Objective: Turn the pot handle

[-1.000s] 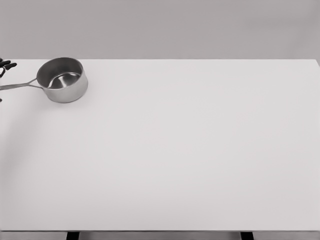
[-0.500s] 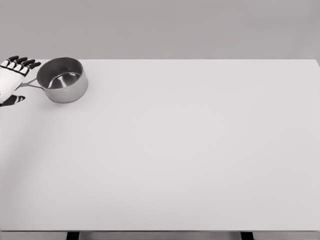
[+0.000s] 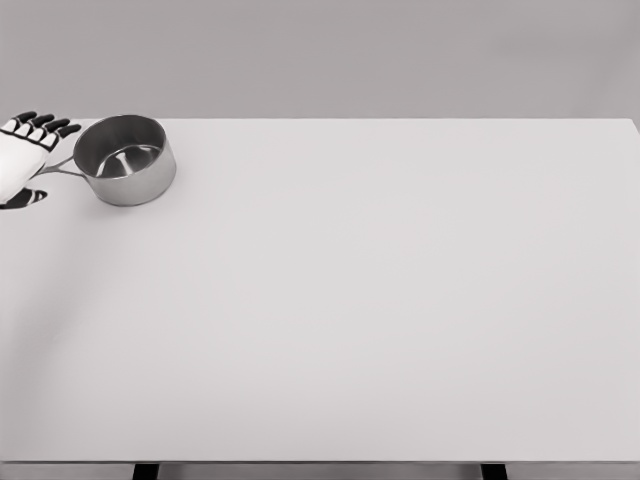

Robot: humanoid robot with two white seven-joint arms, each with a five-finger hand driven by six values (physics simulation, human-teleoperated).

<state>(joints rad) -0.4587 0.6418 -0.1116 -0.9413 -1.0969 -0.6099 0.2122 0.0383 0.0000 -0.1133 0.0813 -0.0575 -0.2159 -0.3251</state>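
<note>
Reaching in at table's (image 3: 380,300) far-left edge, left hand (image 3: 20,158) fingers spread over pot (image 3: 125,160) handle (image 3: 55,170), grip unclear.

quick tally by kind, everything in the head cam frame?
Pot: 1
Left hand: 1
Table: 1
Total: 3

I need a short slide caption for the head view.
Left hand at the handle of a steel pot on a white table.
</note>
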